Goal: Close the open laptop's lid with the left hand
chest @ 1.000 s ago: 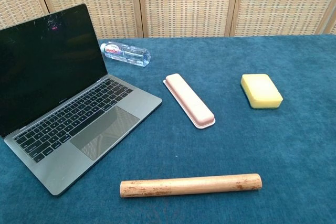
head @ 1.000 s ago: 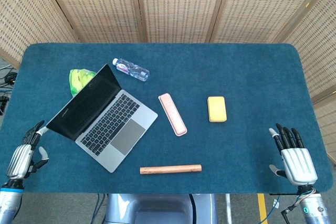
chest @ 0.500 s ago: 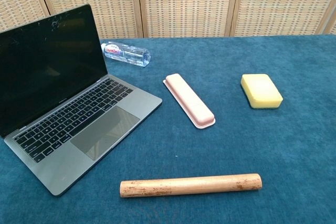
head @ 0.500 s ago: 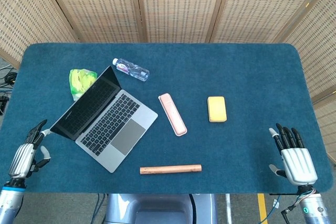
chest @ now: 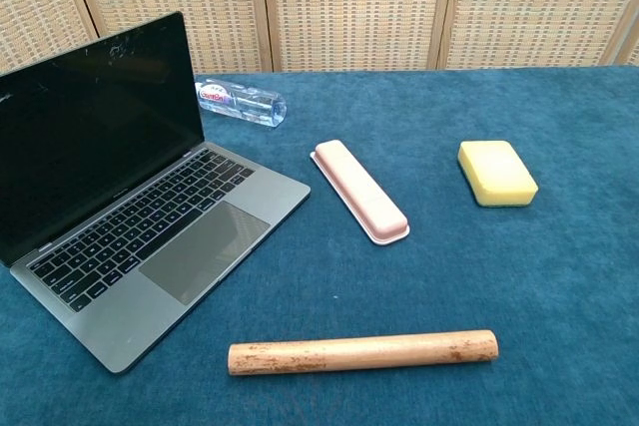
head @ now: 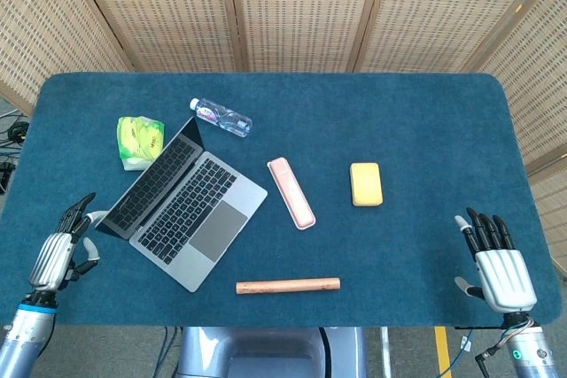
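Bottle [chest: 240,102] label unreadable, perhaps red; left hand [head: 64,252] beside open laptop [head: 182,205].

Matt metal laptop [chest: 160,246], fuzzy cloth table [chest: 559,276]

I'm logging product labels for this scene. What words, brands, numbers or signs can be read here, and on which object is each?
Water bottle: red and white label, print too blurred to read.
Laptop: key legends too small to read; screen dark, no text.
Green packet: no readable print.
Pink case, yellow sponge, wooden rolling pin: no text visible.
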`<state>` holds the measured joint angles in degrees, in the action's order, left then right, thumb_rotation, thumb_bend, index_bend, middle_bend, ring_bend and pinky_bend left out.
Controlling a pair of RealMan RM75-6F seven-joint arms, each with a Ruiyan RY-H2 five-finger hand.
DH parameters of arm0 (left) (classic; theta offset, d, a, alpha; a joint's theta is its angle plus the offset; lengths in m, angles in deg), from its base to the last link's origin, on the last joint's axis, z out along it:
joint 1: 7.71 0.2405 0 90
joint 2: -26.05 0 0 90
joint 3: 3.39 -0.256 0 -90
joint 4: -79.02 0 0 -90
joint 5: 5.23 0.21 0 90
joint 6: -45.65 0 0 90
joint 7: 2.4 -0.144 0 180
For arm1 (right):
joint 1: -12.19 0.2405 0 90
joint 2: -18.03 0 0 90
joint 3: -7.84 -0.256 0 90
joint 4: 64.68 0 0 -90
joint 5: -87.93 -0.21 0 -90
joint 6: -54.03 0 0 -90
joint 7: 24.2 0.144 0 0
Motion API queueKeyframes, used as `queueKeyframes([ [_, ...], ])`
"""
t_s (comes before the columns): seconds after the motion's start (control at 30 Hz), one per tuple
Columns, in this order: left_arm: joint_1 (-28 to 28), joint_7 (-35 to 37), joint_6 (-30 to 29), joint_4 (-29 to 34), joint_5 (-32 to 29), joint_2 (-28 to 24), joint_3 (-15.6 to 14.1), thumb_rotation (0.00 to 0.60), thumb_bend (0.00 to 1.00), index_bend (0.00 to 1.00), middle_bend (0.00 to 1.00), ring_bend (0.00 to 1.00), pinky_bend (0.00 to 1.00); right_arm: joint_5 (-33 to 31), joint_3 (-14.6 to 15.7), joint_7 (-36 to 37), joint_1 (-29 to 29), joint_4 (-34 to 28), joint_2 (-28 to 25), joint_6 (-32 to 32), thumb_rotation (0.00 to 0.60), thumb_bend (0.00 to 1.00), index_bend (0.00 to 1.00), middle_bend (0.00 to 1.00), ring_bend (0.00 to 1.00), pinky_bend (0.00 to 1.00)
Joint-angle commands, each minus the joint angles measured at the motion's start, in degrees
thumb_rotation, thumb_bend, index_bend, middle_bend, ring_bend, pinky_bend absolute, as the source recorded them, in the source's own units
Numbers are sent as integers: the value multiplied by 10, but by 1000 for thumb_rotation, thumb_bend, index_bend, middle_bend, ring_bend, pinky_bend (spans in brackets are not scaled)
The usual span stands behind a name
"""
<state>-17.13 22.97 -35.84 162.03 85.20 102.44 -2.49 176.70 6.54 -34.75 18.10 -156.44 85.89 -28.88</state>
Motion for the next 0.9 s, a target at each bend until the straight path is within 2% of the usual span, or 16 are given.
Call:
queueKeyframes([
  [0.03, -2, 0, 3, 0, 1, 3, -3, 600, 878, 244, 0, 19, 0, 0, 0, 0, 0, 0, 0, 0, 600, 105, 0, 0, 0, 0],
  [0.9, -18, -11, 18, 10, 19, 9, -22, 600, 884, 253, 0, 19, 0, 0, -1, 3, -1, 1, -1, -2, 600, 105, 0, 0, 0, 0],
])
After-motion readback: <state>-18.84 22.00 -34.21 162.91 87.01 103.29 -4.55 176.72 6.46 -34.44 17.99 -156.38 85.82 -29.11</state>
